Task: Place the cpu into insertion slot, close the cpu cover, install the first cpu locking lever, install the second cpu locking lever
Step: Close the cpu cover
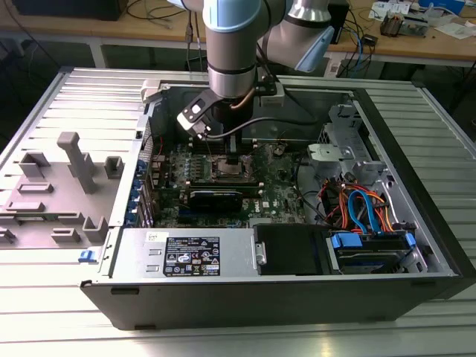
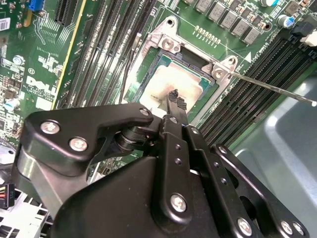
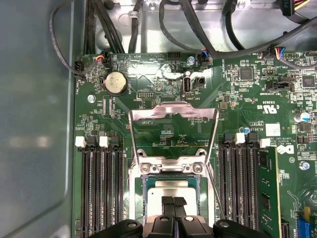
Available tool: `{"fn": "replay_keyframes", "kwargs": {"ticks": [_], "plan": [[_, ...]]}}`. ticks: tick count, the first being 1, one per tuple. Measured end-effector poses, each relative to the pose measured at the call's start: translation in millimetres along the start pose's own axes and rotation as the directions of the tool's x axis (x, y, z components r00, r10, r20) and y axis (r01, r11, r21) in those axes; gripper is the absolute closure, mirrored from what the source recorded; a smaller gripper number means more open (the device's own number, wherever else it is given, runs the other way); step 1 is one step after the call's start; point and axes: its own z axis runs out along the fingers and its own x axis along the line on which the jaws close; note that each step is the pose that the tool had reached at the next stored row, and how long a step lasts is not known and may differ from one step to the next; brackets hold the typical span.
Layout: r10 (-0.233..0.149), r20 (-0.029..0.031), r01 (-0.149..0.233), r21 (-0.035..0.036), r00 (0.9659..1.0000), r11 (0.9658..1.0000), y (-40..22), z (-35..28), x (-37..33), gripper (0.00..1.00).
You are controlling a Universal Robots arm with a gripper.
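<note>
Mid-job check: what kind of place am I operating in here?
Probably a robotics or electronics lab: an open black desktop computer case lies on a ribbed silver metal table, a grey fixture block beside it, and cable-strewn wooden benches stand behind.

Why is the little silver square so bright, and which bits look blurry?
In the second wrist view, light bounces off the cpu, washing its top pale, and the gripper near the lens looks big and dark. In the first wrist view, the grey case wall is soft, with a faint gleam. In the exterior view, the ribbed table glares white.
</note>
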Motion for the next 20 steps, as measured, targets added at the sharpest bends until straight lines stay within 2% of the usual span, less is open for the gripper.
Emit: {"fn": "replay_keyframes", "kwargs": {"ticks": [14,20], "plan": [[0.0,0.0001,0.0,0.0001,1.0,1.0,0.1,-2.5,0.0,0.89],[0.0,-0.0004,0.0,-0.0002,1.0,1.0,0.5,-6.9,0.0,0.89]]}}
